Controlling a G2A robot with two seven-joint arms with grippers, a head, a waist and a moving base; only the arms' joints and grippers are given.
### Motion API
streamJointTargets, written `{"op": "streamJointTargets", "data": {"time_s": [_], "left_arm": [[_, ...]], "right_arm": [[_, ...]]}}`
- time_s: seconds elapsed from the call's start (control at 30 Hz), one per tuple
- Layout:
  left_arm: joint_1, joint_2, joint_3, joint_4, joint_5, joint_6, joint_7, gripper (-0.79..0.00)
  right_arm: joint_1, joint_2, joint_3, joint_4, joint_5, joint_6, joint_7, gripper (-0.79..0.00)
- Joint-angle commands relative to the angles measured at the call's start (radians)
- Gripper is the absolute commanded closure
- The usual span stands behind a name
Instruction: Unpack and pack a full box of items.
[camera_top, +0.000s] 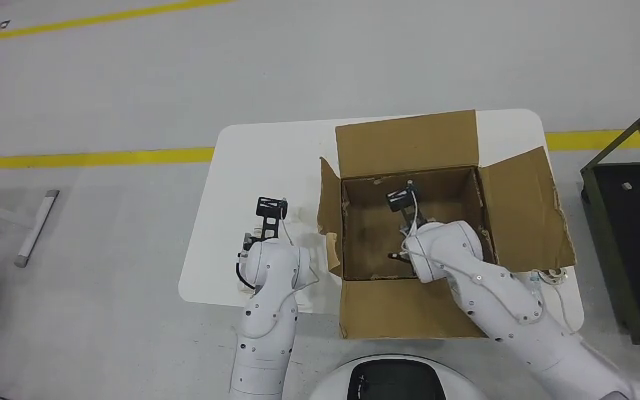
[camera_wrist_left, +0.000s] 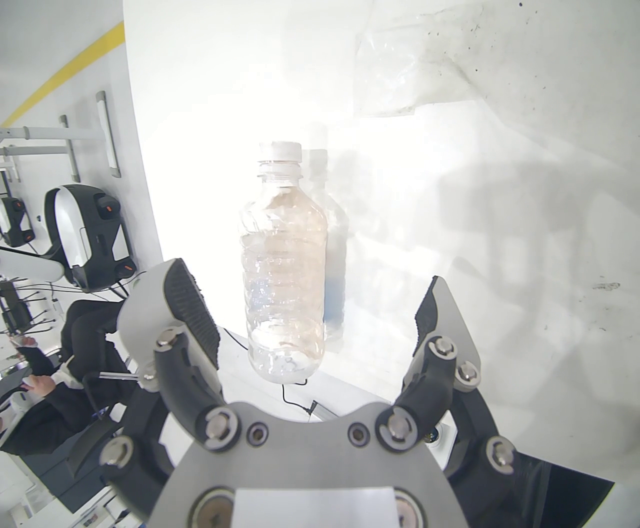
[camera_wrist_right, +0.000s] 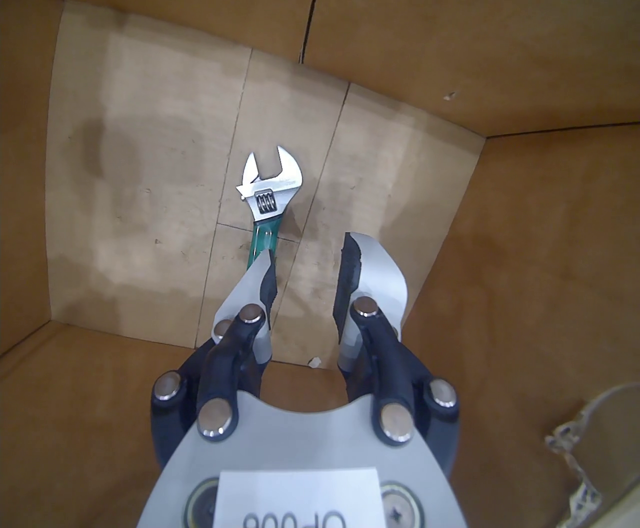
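Right end effector spread, I'm hovering it in box just behind wrench; left end effector spread, facing bottle on tabletop. Unpacking seemingly finishing, repacking pending.

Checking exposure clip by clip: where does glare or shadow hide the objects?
Left wrist view: glare blows out the white table, washing out the edges of the clear plastic bottle ahead of the open left pincer. Right wrist view: even light inside the cardboard box, and the adjustable wrench reads plainly. Top view: the box's interior sits in shade, darker than its flaps.
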Motion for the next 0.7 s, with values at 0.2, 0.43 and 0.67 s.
{"op": "streamJointTargets", "data": {"time_s": [0.2, 0.43, 0.67], "left_arm": [[0.000, 0.000, 0.000, 0.000, 0.000, 0.000, 0.000, -0.785], [0.000, 0.000, 0.000, 0.000, 0.000, 0.000, 0.000, -0.785], [0.000, 0.000, 0.000, 0.000, 0.000, 0.000, 0.000, -0.785]], "right_arm": [[0.003, -0.020, -0.008, 0.044, 0.021, -0.008, -0.010, -0.302], [0.007, -0.032, -0.001, 0.087, 0.024, -0.016, -0.023, -0.308], [0.010, -0.044, 0.006, 0.117, 0.035, -0.027, -0.029, -0.308]]}}
